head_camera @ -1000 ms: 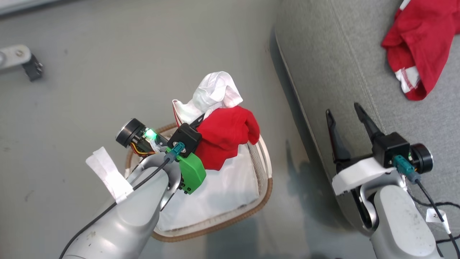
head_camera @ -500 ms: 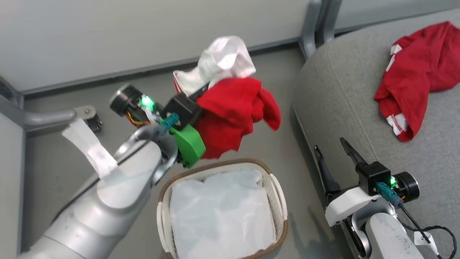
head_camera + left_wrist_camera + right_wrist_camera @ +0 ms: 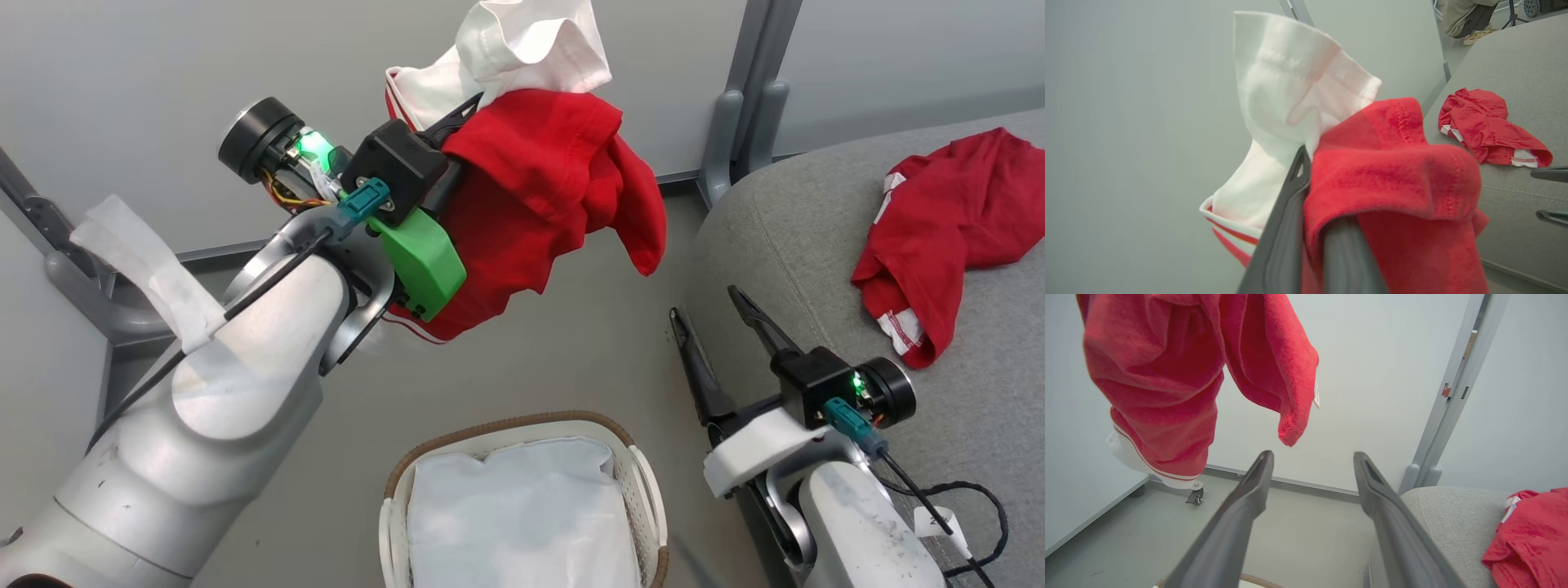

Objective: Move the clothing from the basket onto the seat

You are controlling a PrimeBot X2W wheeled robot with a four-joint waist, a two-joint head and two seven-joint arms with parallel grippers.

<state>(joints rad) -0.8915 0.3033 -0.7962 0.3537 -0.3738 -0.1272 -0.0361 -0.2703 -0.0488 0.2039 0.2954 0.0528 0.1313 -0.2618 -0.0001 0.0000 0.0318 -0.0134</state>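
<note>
The left gripper (image 3: 459, 129), upper centre of the head view, is clamped on a red-and-white garment (image 3: 539, 188) hanging clear above the basket (image 3: 490, 429). The right gripper (image 3: 704, 304), lower right, stands with its fingers apart beside the seat (image 3: 784, 245), where a second red garment (image 3: 939, 229) lies.

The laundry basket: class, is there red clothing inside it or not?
Empty of clothing in the part shown: the basket holds a white liner sheet, while the red garment hangs from the left gripper, shut on it.
</note>
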